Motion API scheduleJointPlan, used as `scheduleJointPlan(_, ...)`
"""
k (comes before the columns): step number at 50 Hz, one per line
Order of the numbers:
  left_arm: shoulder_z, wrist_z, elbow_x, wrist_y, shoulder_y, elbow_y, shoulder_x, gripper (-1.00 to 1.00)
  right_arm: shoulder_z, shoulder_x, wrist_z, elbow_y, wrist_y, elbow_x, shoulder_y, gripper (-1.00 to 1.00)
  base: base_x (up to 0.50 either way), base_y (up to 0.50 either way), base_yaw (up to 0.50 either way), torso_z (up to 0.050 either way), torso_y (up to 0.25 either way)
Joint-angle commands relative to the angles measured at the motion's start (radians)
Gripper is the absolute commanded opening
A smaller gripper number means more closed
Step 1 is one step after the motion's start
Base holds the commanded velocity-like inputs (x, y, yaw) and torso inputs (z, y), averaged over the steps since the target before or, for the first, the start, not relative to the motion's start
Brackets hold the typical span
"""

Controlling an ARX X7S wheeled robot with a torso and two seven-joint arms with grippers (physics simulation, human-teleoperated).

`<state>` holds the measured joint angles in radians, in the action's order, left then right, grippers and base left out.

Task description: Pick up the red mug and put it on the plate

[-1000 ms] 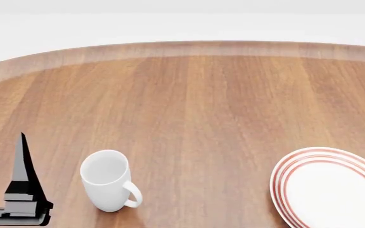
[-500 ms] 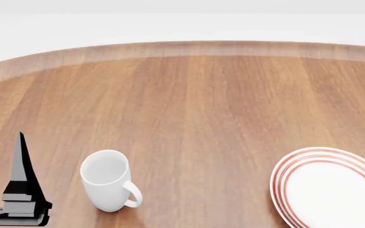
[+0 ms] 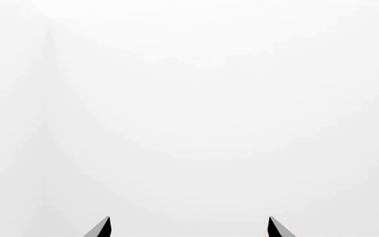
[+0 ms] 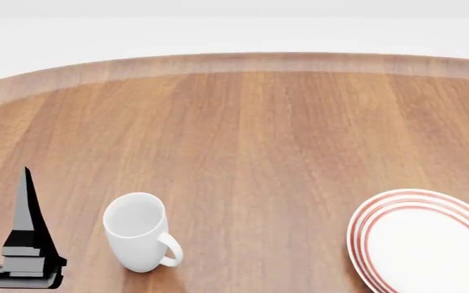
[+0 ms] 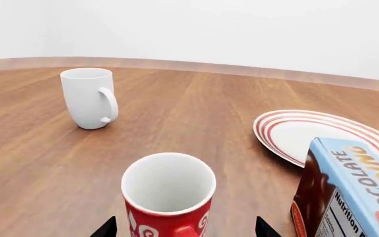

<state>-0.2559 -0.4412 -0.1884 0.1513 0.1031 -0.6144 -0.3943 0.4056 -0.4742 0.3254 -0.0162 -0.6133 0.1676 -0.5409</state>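
Since a second ago the left gripper [image 4: 27, 183] has crept slightly upward at the head view's left edge; mug and plate have not shifted. The wooden table [image 4: 259, 134] bears everything. The plate [image 5: 308, 133] lies flat, with a chocolate carton [image 5: 344, 195] standing just in front of it in the right wrist view. The white mug [image 4: 141, 232] stands upright, well apart from the plate. The red mug [image 5: 168, 197] stands upright between the right gripper's [image 5: 184, 228] spread fingertips, ungripped. The left gripper's tips are apart, holding nothing, facing blank white.
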Motion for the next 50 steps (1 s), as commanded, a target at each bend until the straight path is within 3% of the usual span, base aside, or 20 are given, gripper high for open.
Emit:
scheduleJointPlan(1,-0.001,-0.002,-0.005,0.009,0.009,-0.002,-0.002,1.0,0.009,0.01,-0.01,-0.042,-0.024,0.012,0.013,1.0,0.0,0.0,0.0,0.0,0.0)
scheduleJointPlan(50,-0.002,-0.013,-0.019,0.031,0.027,-0.024,-0.015,1.0,0.04,0.067,-0.071,-0.234,-0.139,0.086,0.068,1.0,0.0,0.0,0.0,0.0,0.0)
